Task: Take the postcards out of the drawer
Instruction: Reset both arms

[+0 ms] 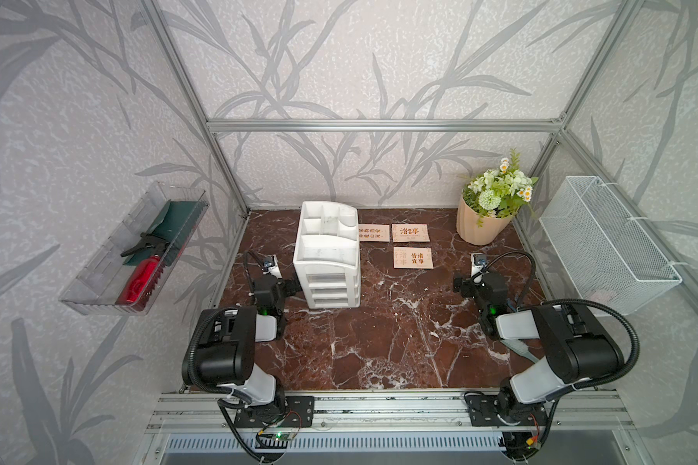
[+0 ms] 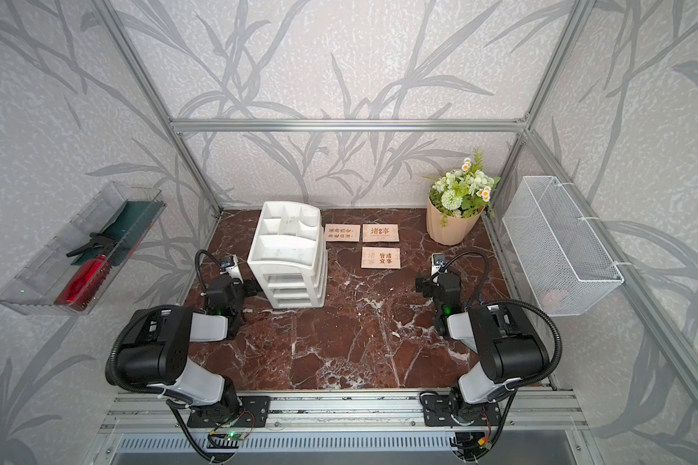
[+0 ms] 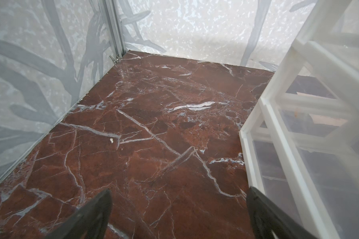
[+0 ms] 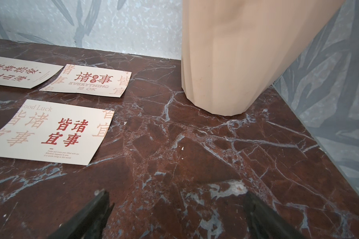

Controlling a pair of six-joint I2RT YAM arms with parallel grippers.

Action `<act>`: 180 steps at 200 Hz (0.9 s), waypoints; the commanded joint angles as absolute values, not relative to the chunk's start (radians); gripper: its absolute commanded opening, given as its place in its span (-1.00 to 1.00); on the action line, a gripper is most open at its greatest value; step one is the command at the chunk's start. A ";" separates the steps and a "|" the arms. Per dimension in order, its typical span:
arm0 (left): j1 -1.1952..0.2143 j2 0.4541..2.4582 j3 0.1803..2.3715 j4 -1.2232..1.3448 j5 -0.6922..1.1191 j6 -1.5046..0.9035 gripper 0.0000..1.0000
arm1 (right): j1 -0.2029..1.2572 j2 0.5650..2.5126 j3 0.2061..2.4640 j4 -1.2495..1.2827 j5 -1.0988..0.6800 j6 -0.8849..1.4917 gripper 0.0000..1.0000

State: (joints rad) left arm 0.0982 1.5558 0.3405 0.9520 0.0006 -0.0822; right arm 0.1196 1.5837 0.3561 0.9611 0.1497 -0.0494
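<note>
Cream postcards point(image 1: 413, 257) lie flat on table point(image 1: 379, 342), just right of white drawer unit point(image 1: 327, 257). Both released, empty: right gripper point(image 4: 176, 192) near postcards, apart; left gripper point(image 3: 178, 190) just beside unit's left side.

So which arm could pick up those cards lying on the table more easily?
Probably the right: the right gripper is open with the postcards just ahead across bare table, while the drawer unit stands between them and the left gripper.
</note>
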 commanded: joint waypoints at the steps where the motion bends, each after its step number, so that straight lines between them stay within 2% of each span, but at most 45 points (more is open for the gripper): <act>1: 0.094 1.561 0.352 0.984 -0.009 -0.077 0.98 | 0.120 1.590 0.372 0.987 0.149 -0.055 0.98; 180: 0.094 1.561 0.352 0.983 -0.009 -0.077 0.98 | 0.127 1.591 0.368 0.997 0.124 -0.073 0.98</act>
